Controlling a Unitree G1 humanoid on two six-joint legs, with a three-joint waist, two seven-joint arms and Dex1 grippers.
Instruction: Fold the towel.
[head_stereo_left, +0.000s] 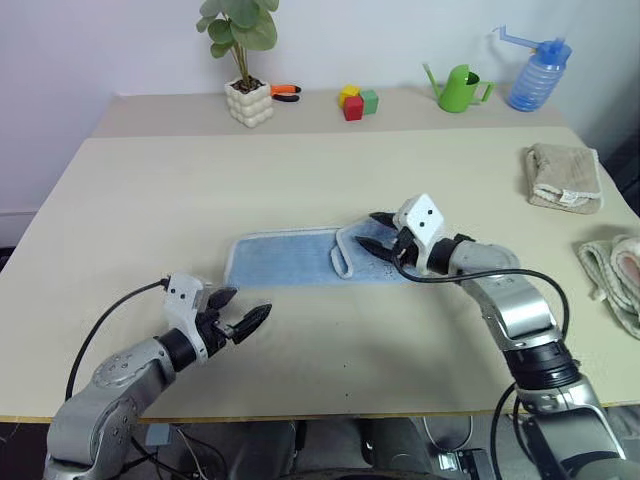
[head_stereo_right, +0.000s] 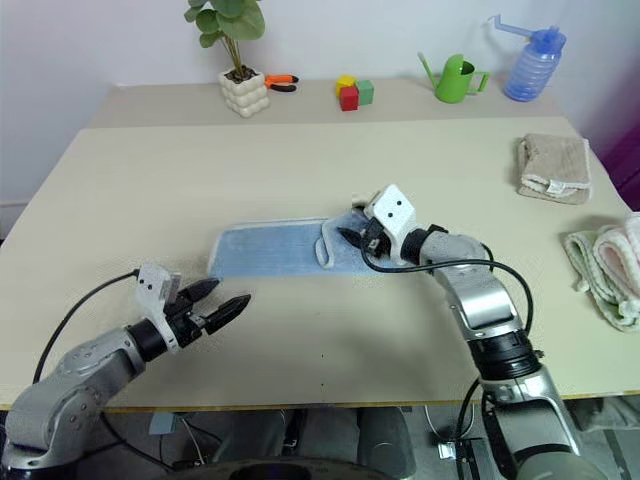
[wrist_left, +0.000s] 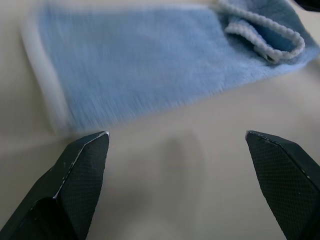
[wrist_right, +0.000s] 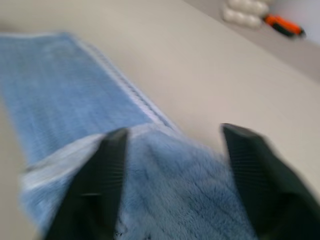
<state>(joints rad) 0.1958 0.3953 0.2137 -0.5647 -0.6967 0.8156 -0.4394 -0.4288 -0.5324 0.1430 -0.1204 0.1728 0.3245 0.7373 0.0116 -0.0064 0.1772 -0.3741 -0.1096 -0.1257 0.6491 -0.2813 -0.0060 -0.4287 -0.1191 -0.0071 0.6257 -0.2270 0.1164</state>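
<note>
While lying flat on the tabletop (head_stereo_left: 120, 200) as a long strip, with its right end flopped back over itself in a loose, rumpled flap, towel (head_stereo_left: 285, 259) looks only partly folded. Right pincer (head_stereo_left: 379, 234) about half open and empty, fingers astride that flap, just over the cloth. Left pincer (head_stereo_left: 243, 312) wide and also empty, hovering near the tabletop, apart from the towel's near left corner.

Likely trouble: flap springing back open or sliding askew once left alone, since nothing pins it. Risk too of a right pincer closing on the top layer alone, dragging the fold crooked, or on both layers, bunching the whole strip. Could snag the looped hem (wrist_left: 280, 37) on a fingertip. Left corner unheld, so any tug from the right may shift the strip across the smooth tabletop.
</note>
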